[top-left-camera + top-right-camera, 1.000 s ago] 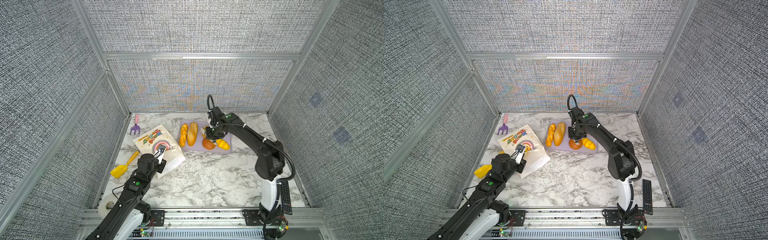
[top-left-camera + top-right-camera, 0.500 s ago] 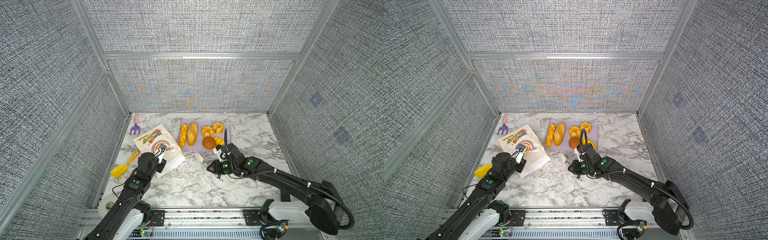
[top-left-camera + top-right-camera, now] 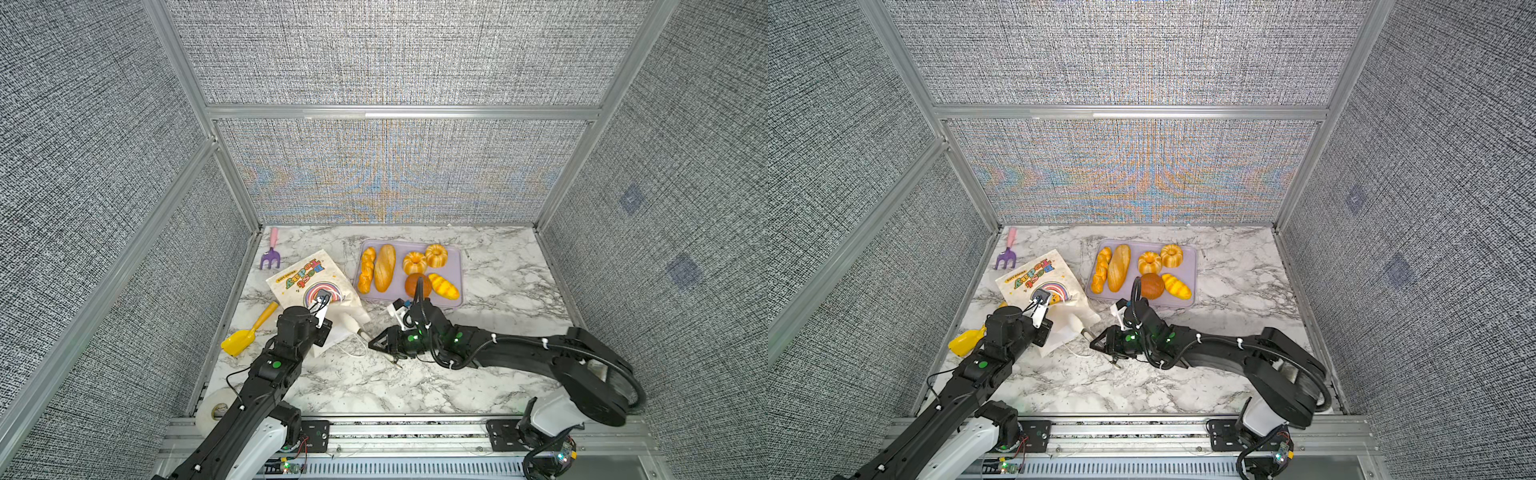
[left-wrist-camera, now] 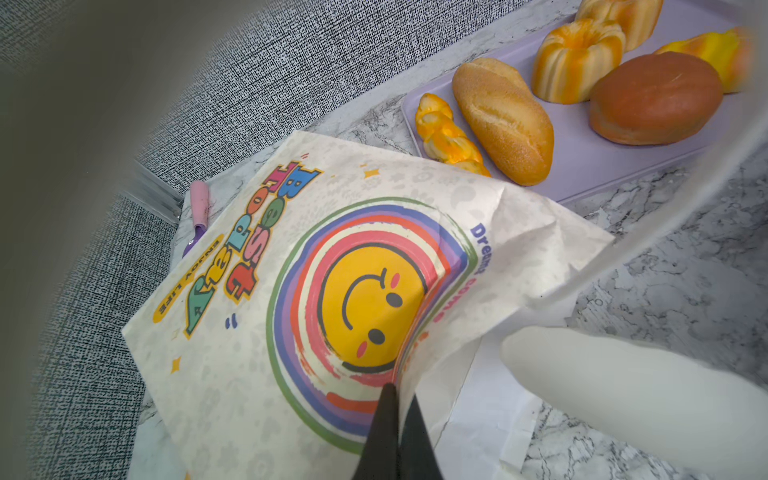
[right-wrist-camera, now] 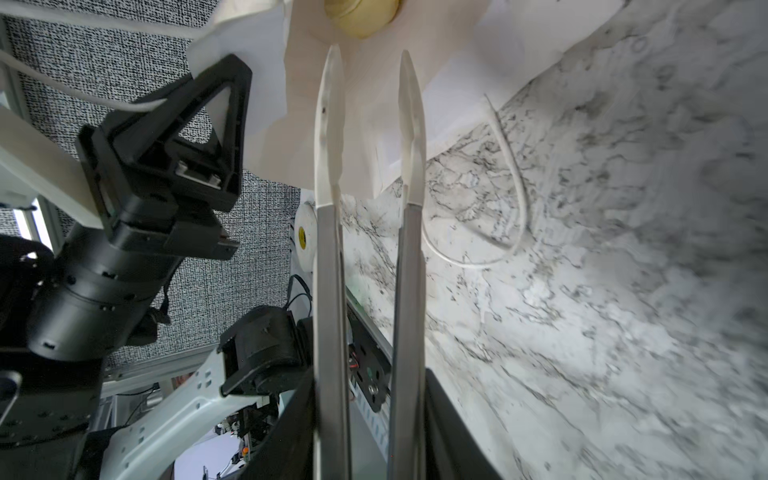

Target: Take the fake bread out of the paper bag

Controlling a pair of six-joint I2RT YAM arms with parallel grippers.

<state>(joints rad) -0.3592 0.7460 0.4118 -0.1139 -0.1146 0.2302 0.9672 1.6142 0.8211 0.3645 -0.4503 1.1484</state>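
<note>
1. Six pieces of fake bread (image 3: 384, 268) lie on a lilac tray (image 3: 455, 266) near the middle of the counter's back edge: a braided stick (image 3: 366, 270), a long loaf (image 3: 384, 257), two fluted ring buns (image 3: 414, 262), a round brown bun (image 3: 417, 284) and a striped roll (image 3: 444, 286).
2. The paper bag (image 3: 305, 282) lies flat near the counter's left edge, printed side up, with its mouth facing the front edge.
3. The left arm's jaws are together, pinching the bag's upper sheet at the mouth and lifting it slightly.
4. The right arm's jaws are clamped on the arms of metal tongs (image 5: 370, 249). The tongs' white tips stand apart, right at the bag's mouth.
5. In the right wrist view a pale yellow rounded thing (image 5: 361, 12) shows inside the mouth, just beyond the tips. What it is cannot be told.
6. A white cord handle (image 5: 498, 187) trails loose on the marble counter (image 3: 415, 382).
7. A yellow toy shovel (image 3: 249, 334) lies by the left edge and a purple rake (image 3: 270, 253) in the back left corner.
</note>
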